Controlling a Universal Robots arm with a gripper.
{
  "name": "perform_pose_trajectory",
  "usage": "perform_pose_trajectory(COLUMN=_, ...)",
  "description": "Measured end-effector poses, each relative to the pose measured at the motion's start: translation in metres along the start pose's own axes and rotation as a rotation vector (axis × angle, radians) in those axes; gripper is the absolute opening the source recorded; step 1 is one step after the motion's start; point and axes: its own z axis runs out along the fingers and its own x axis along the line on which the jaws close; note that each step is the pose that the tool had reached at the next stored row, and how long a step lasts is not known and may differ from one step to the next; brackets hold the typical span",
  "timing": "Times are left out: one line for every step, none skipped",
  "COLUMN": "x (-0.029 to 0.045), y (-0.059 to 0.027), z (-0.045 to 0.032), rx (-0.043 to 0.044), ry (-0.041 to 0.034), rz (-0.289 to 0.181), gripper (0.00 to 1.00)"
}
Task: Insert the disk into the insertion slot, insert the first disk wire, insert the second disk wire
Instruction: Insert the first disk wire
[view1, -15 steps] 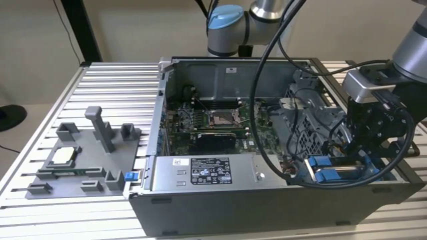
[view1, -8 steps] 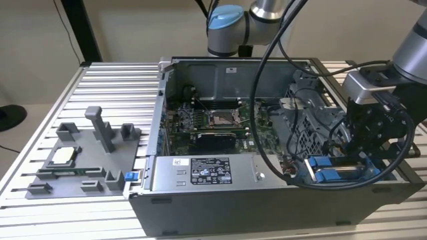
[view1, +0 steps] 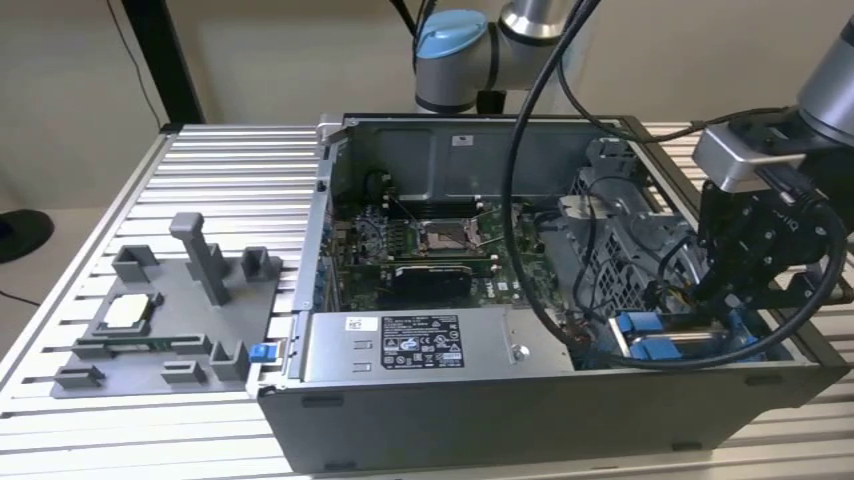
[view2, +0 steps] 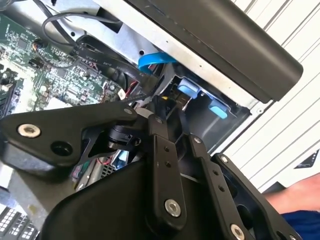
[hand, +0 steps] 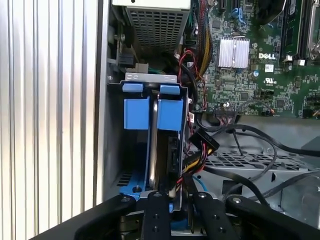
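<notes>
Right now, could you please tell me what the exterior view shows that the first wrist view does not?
The exterior view takes in the whole case, the grey fixture beside it on the exterior view's left, and the arm's blue-capped joint behind it. The first wrist view brings a silver heatsink on the board and a red, yellow and black wire bundle beside the slot. Both show the blue slot in a corner of the case, the board, and the pincer close over the slot.
</notes>
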Motion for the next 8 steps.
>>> perform_pose_trajectory(x=0.0000, y=0.0000, z=-0.0028, rx=0.0000, ry=0.0002, rz=0.000, gripper=1.00)
perform_pose_trajectory(x=-0.0001, y=0.0000, z=-0.0052, rx=0.0000, ry=-0.0002, rz=0.000, gripper=1.00)
perform_pose_trajectory(x=-0.0002, y=0.0000, z=-0.0080, rx=-0.0001, ry=-0.0001, rz=0.000, gripper=1.00)
perform_pose_trajectory(x=-0.0003, y=0.0000, z=-0.0103, rx=-0.0001, ry=0.0000, rz=0.000, gripper=1.00)
perform_pose_trajectory(x=-0.0006, y=0.0001, z=-0.0118, rx=-0.0001, ry=-0.0001, rz=0.000, gripper=1.00)
perform_pose_trajectory(x=-0.0008, y=0.0000, z=-0.0126, rx=-0.0001, ry=0.0000, rz=0.000, gripper=1.00)
perform_pose_trajectory(x=-0.0013, y=-0.0003, z=-0.0128, rx=0.0000, ry=-0.0006, rz=0.000, gripper=1.00)
perform_pose_trajectory(x=-0.0019, y=-0.0008, z=-0.0129, rx=0.0002, ry=-0.0012, rz=0.000, gripper=1.00)
